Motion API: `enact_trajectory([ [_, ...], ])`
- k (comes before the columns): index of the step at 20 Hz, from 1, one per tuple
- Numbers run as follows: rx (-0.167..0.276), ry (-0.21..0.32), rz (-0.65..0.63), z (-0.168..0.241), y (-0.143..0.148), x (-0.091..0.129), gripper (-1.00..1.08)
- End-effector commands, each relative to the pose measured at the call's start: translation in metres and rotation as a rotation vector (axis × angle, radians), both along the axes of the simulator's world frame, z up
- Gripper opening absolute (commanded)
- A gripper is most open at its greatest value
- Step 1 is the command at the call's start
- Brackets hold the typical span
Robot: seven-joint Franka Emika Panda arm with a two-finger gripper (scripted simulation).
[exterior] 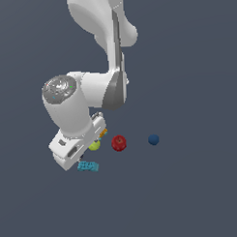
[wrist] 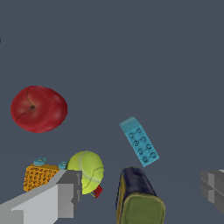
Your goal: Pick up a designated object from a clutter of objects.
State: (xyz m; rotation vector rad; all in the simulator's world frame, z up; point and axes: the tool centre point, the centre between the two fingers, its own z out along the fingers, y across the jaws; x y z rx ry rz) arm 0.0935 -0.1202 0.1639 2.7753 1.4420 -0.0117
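The designated object, a teal studded brick (wrist: 139, 141), lies flat on the dark floor; in the exterior view the brick (exterior: 87, 166) sits just below the white hand. My gripper (wrist: 140, 186) is open, its grey fingers (wrist: 59, 197) wide apart with nothing held. The brick lies a little beyond the gap between them and touches neither finger. The clutter of objects surrounds it: a red apple (wrist: 38, 108), a yellow-green ball (wrist: 86, 170), an orange block (wrist: 40, 177) and an olive-green can (wrist: 138, 199) lying in line with the gap.
In the exterior view the apple (exterior: 119, 142) and a dark blue ball (exterior: 153, 139) lie towards the exterior view's right of the hand. The yellow-green ball (exterior: 94, 145) peeks out beside it. The arm's body (exterior: 66, 105) hides part of the clutter.
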Motion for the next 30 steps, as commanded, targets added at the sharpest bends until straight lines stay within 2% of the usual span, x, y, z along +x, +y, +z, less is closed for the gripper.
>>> enact_trajectory([
  [1, 0.001, 0.001, 0.062, -0.010, -0.004, 0.003, 1.00],
  [17, 0.012, 0.004, 0.416, -0.073, -0.024, 0.017, 1.00],
  [30, 0.016, 0.004, 0.518, -0.092, -0.029, 0.020, 1.00],
])
